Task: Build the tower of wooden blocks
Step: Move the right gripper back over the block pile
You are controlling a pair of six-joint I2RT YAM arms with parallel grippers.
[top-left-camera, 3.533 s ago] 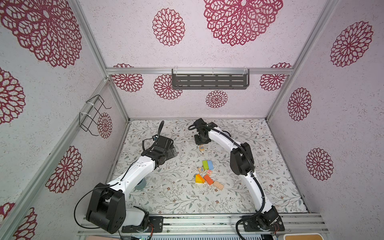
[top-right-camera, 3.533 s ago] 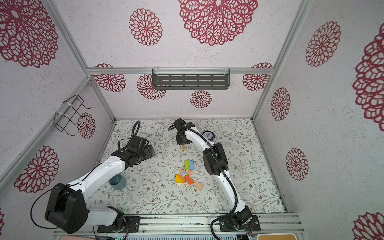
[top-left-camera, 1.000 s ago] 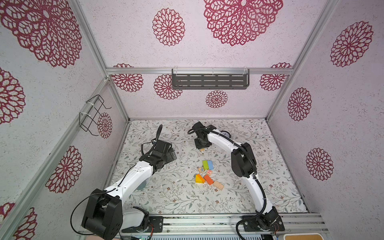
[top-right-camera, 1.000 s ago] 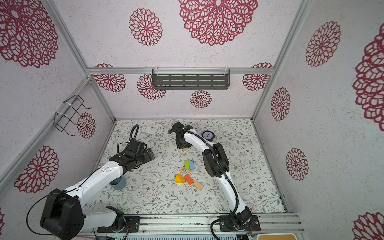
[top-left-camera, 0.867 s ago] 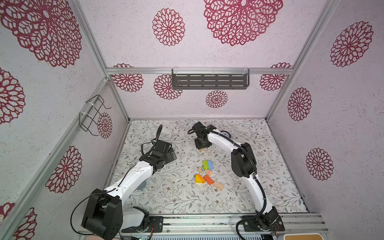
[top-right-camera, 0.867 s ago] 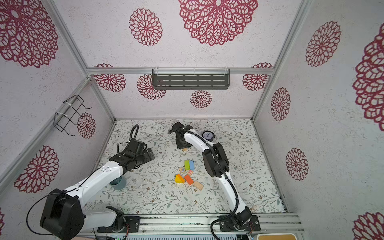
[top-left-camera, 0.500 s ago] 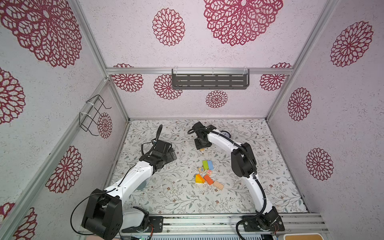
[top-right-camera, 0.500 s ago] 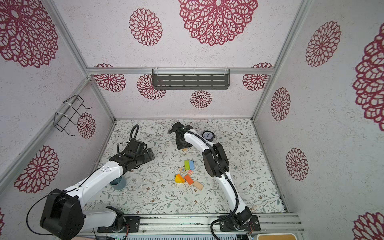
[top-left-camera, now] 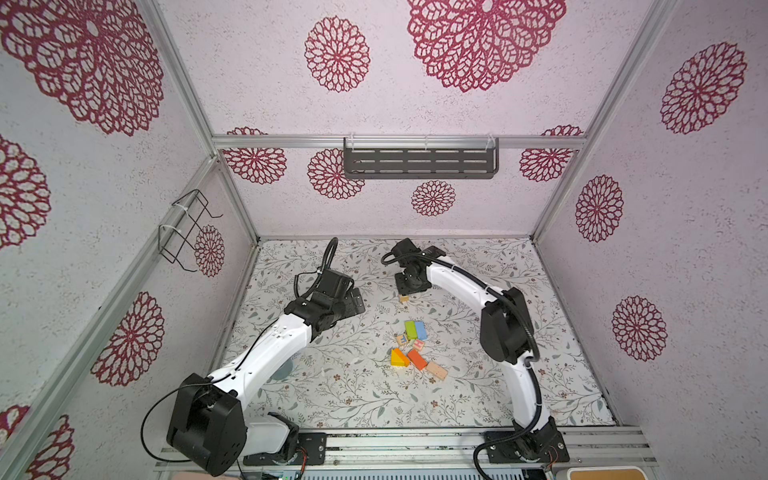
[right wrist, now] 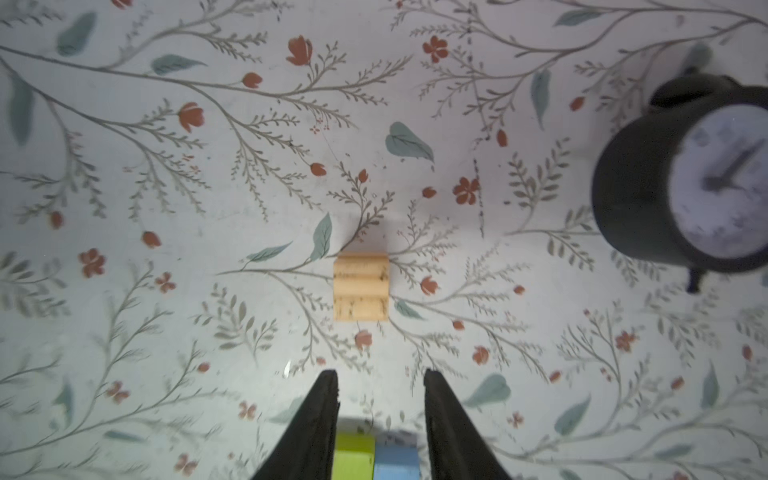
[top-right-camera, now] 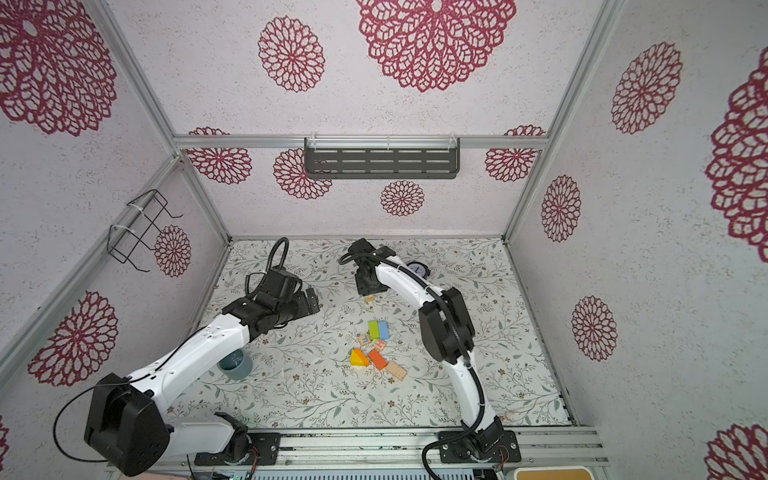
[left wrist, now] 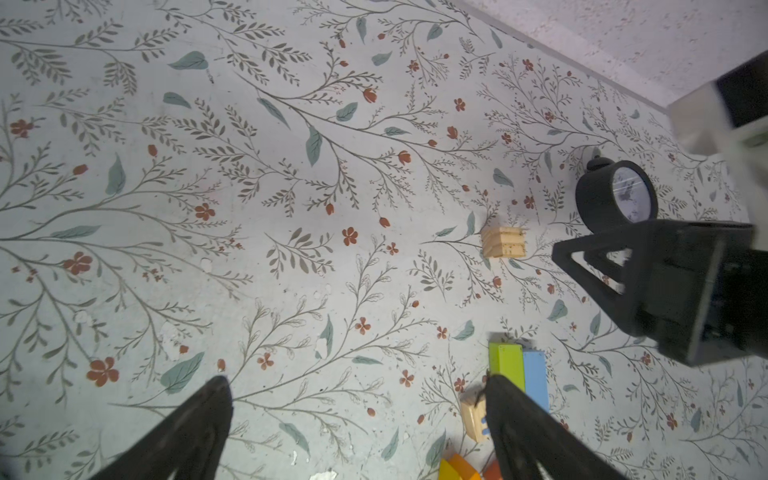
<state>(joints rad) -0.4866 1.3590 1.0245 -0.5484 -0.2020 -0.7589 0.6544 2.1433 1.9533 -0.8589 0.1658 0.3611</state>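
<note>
Here, left fingers [left wrist: 187, 436] wide apart, right fingers [right wrist: 316, 424] narrowly apart, empty, near tan block [right wrist: 360, 286]; printed cube [left wrist: 473, 413] lettering unreadable.

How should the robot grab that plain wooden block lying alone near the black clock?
Pinch the plain block across its narrower width, on the two flat long sides, coming straight down from above. It lies flat, nothing crowding it, and the right gripper seems lined up that way.

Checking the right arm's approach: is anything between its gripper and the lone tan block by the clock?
Nothing visible does. The tan block lies just ahead of the right gripper, whose jaws are apart and empty; the clock stands off to one side.
</note>
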